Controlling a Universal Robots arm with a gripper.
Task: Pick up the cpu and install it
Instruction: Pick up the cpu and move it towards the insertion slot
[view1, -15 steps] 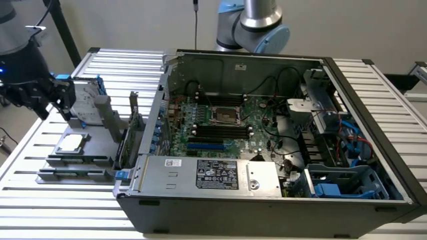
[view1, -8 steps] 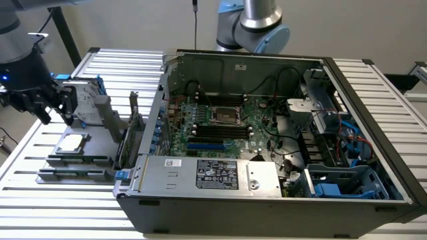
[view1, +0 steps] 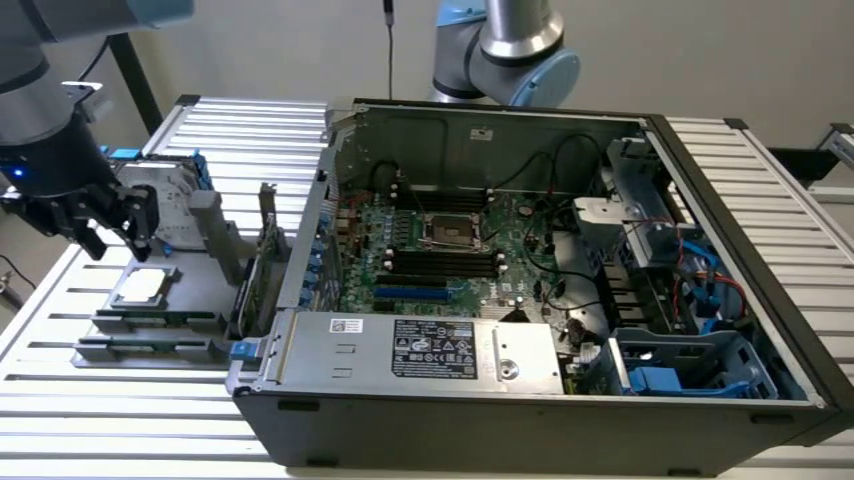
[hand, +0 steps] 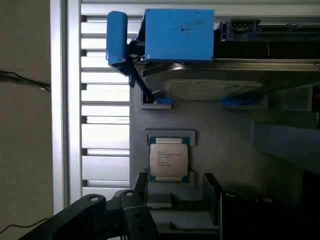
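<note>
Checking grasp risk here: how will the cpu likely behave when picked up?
The cpu looks flat and rigid, so probably stiff and light. Its shiny metal top may be slippery. Lying flat, it should not roll or tip.

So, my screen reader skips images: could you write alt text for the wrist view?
The open hand hovers over a silver cpu lying flat in a grey holder. A blue-framed hard drive stands nearby.
</note>
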